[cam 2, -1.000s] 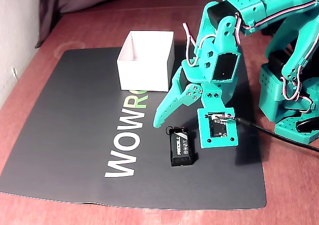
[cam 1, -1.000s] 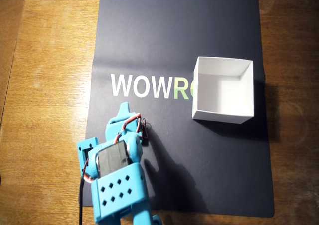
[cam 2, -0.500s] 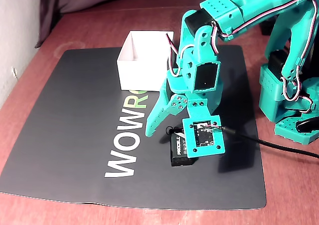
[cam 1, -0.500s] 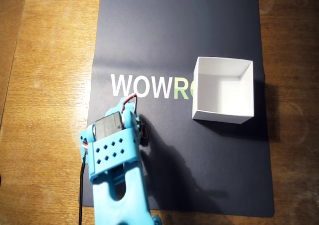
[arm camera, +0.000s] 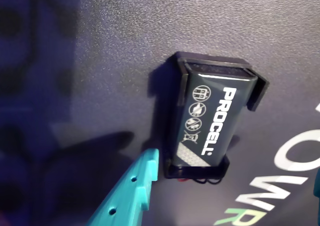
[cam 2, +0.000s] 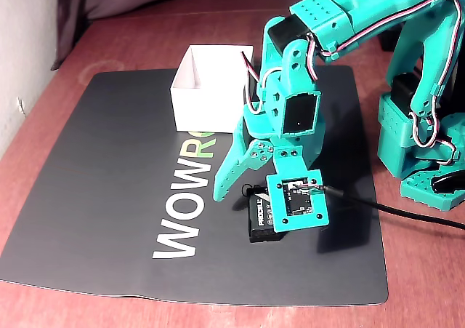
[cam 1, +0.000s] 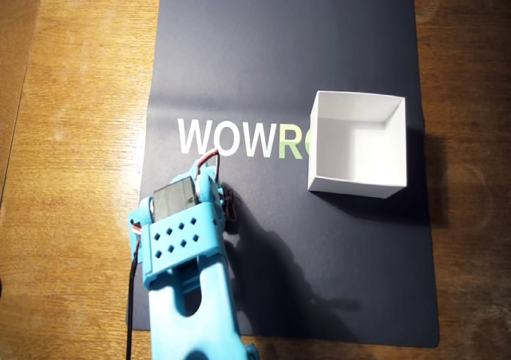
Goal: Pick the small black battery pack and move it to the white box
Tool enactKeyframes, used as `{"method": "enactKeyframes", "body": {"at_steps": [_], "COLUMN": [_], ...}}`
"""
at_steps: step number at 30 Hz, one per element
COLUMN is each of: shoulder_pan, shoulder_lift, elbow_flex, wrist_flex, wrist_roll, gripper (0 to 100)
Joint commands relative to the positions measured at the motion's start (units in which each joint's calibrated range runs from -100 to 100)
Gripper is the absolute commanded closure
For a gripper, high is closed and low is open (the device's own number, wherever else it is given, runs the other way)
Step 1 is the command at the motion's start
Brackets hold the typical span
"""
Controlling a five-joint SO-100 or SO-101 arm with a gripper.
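From my station the overhead view was warm and unevenly lit; the arm (cam 1: pixel 185 248) threw a soft shadow rightward over the dark mat (cam 1: pixel 335 280), and the white box (cam 1: pixel 358 143) shadowed its right side; wood glared faintly at left; the wrist view was dim, bluish and soft, though the battery pack (arm camera: pixel 210 118) caught a sheen; the fixed view was sharp.

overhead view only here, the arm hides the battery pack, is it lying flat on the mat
Observer: Yes. In the wrist view the small black battery pack lies flat on the dark mat, PROCELL label up.
Operator: grabbed it
Observer: Not visibly. One teal finger stands beside the pack's wired end; whether it touches is unclear.
Operator: other finger
Observer: Only a teal sliver at the wrist view's right edge, clear of the pack.
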Motion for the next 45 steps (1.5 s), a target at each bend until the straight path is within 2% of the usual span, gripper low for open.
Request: {"method": "enactKeyframes", "body": {"at_steps": [1,4,9,45], "shoulder_pan": [-0.27,-0.27,-0.39,-2.62], "shoulder_lift": [-0.16,-0.16,0.02,3.96], "elbow_flex": [0.12,0.58,0.76,1.39], "wrist_flex": [0.16,0.16,0.08,-4.22], "wrist_roll": [-0.23,-0.72,-5.17,-5.17], "gripper": [66,66,66,66]}}
